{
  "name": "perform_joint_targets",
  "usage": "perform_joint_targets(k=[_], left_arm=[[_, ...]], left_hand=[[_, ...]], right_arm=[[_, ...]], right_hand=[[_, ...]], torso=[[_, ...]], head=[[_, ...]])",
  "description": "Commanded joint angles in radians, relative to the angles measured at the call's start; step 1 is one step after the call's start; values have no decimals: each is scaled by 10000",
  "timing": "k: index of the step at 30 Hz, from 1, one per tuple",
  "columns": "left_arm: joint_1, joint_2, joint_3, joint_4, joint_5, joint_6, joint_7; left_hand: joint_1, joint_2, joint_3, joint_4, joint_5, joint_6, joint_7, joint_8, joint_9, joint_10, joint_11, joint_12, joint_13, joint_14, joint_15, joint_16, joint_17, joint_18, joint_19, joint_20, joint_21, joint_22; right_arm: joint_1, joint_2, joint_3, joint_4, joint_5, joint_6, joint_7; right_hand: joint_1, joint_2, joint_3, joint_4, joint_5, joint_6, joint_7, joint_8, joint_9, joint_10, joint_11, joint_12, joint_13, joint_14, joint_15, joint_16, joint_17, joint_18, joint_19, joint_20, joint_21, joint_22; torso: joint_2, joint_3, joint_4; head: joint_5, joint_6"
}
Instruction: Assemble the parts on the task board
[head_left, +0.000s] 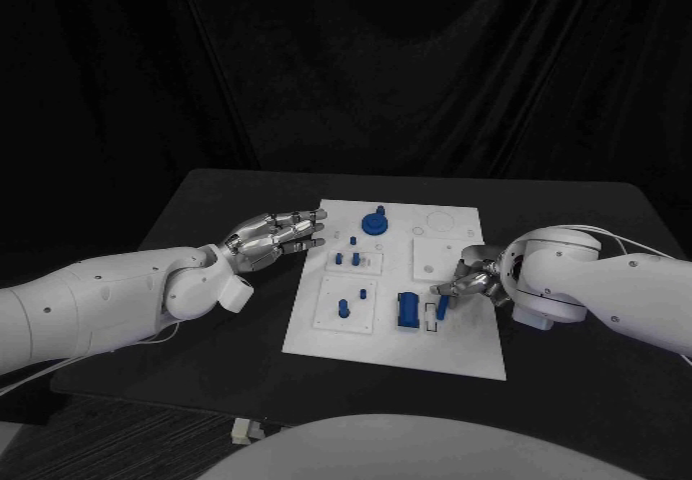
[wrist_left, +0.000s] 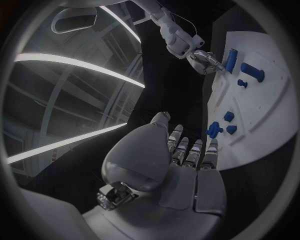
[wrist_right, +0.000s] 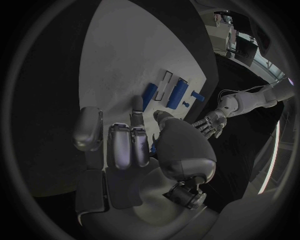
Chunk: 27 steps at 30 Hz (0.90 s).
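The white task board (head_left: 325, 335) lies mid-table. A round blue knob (head_left: 375, 222), small blue pegs (head_left: 346, 258), a wide blue block (head_left: 408, 312) and a narrow blue bar (head_left: 441, 310) are on it. My left hand (head_left: 274, 238) hovers at the board's left edge with its fingers spread and nothing in them. My right hand (head_left: 469, 280) is at the board's right side, fingers curled, fingertips by the narrow bar's (wrist_right: 149, 95) far end. In the right wrist view a sliver of a small blue part (wrist_right: 152, 148) shows between thumb and curled fingers.
The black table (head_left: 562, 210) extends around the board, with bare surface on both sides and behind it. Two more blue parts (head_left: 343, 306) stand in the board's near-left plate. In the left wrist view my right hand (wrist_left: 206, 62) is beside the bar (wrist_left: 231, 60).
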Motion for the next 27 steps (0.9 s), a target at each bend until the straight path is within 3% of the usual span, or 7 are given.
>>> perform_joint_targets(k=[1, 3, 10, 15, 18, 21, 27], left_arm=[[-13, 25, 8, 8, 14, 197, 12], [-14, 28, 8, 5, 14, 220, -19], [-15, 29, 8, 0, 14, 269, -79], [-16, 31, 8, -3, 14, 290, -102], [-16, 38, 8, -5, 14, 300, -104], [-17, 40, 8, -3, 14, 312, -110], [-17, 30, 8, -3, 14, 313, -113]], left_hand=[[81, -4, 427, -82, 182, 52, 69, 7, 44, -33, 151, 187, -29, -137, 18, 219, 111, -41, 136, 31, -69, 35], [79, -8, 442, -92, 183, 63, 81, 10, 46, -24, 166, 201, -26, -137, 12, 221, 111, -41, 135, 31, -70, 30], [53, -25, 513, -130, 183, 88, 143, 16, 49, 20, 252, 257, -17, -136, -12, 238, 113, -35, 137, 27, -70, 26], [45, -31, 534, -141, 183, 108, 160, 19, 51, 33, 275, 271, -15, -132, -15, 247, 115, -32, 139, 27, -69, 31], [45, -31, 534, -141, 183, 108, 160, 19, 51, 33, 275, 271, -15, -132, -15, 247, 115, -32, 139, 27, -69, 31], [45, -31, 534, -141, 183, 108, 160, 19, 51, 33, 275, 271, -15, -132, -15, 247, 115, -32, 139, 27, -69, 31], [38, -37, 550, -150, 184, 110, 175, 20, 51, 41, 294, 279, -14, -131, -19, 251, 116, -30, 139, 27, -69, 27]], right_arm=[[-35, 28, 3, -32, -293, 218, -218], [-48, 54, 2, -33, -453, 310, -229], [-113, 142, 2, -34, -855, 491, -249], [-137, 191, 2, -22, -1239, 548, -259], [-143, 223, 2, 0, -1457, 544, -265], [-151, 263, 2, 45, -1824, 545, -271], [-165, 330, 2, 133, -2470, 530, -278]], right_hand=[[429, 5, 401, -221, 647, -127, 23, -181, -192, 1000, 36, 198, 2643, 684, 29, -80, 292, -19, -18, 71, -217, 1509], [638, -133, 534, -421, 846, -216, 51, -246, -283, 1000, 63, 198, 2643, 673, 46, -111, 235, -7, -31, 85, -300, 1490], [956, -301, 756, -759, 648, -217, 62, -259, -417, 1000, 76, 198, 2643, 659, 62, -157, 158, 14, -53, 108, -447, 1455], [1051, -323, 867, -910, 169, -100, 37, -206, -478, 1000, 59, 198, 2643, 663, 51, -160, 157, 25, -52, 102, -522, 1441], [1055, -337, 874, -983, -658, -22, 23, -171, -518, 1000, 46, 198, 2643, 663, 41, -166, 149, 27, -45, 95, -566, 1435], [1191, -329, 920, -1132, -1120, 26, 5, -146, -547, 1000, 30, 198, 2643, 668, 28, -160, 161, 27, -31, 84, -580, 1438], [1494, -333, 1000, -1416, -1622, 90, -37, -106, -579, 1000, -2, 198, 2643, 665, 5, -174, 135, 35, -24, 66, -651, 1430]], torso=[[-2, 0, -9], [0, 1, -7], [-4, -1, -13], [-6, -1, -13], [-3, -1, -12], [-1, -2, -9], [-3, -1, -13]], head=[[8, 2], [-7, 2], [25, 2], [62, 2], [74, 2], [77, 2], [106, 2]])
